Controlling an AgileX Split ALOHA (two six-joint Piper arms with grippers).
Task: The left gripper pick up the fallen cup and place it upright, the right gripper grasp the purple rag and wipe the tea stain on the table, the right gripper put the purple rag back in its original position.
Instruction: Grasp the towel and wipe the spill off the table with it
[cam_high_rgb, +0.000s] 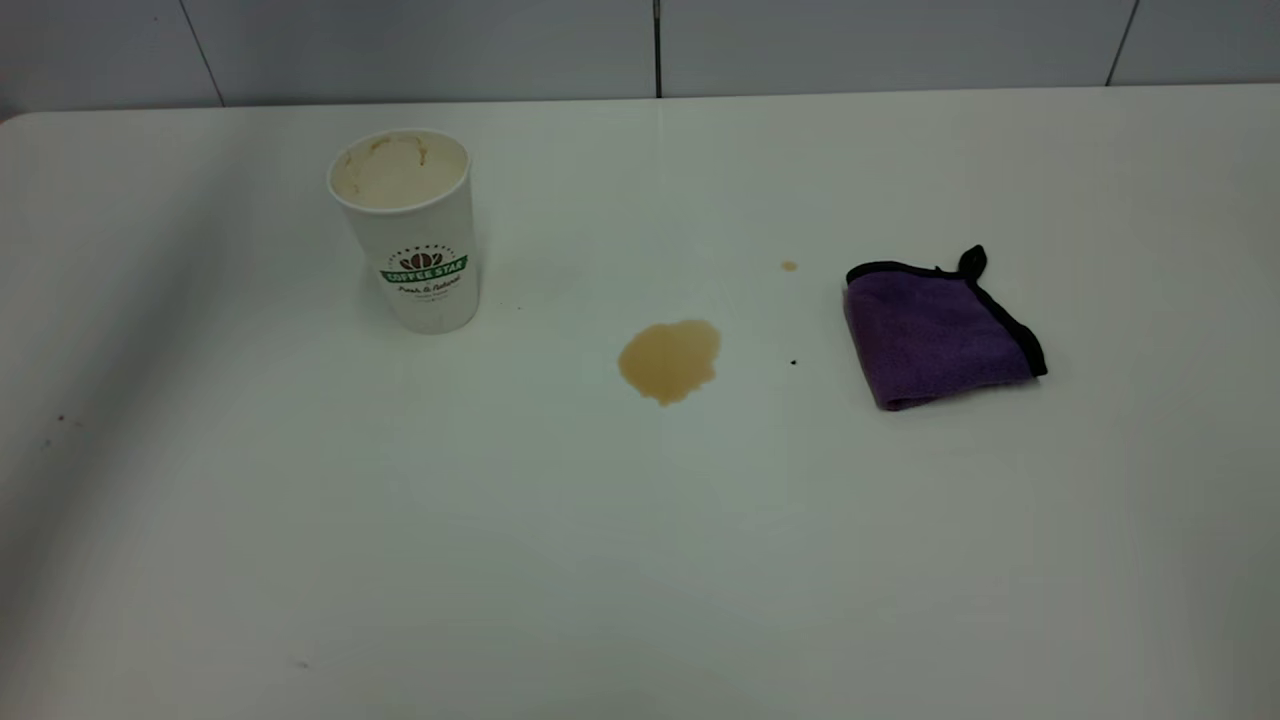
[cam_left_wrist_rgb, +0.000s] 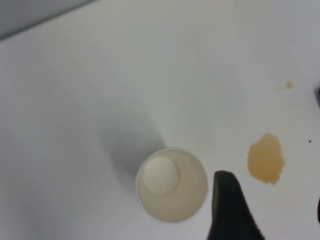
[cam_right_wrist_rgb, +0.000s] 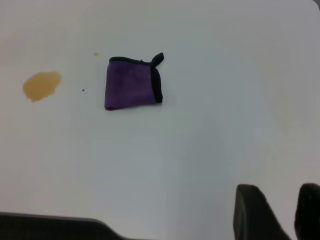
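A white paper cup with a green logo stands upright at the table's left; in the left wrist view I look down into it. A tan tea stain lies mid-table, with a small drop beyond it. The folded purple rag with black trim lies right of the stain. My left gripper is open and empty high above the table. My right gripper is empty, its fingers a narrow gap apart, well back from the rag. Neither gripper shows in the exterior view.
The white table runs to a grey tiled wall at the back. A tiny dark speck lies between the stain and the rag. Faint specks mark the table's left side.
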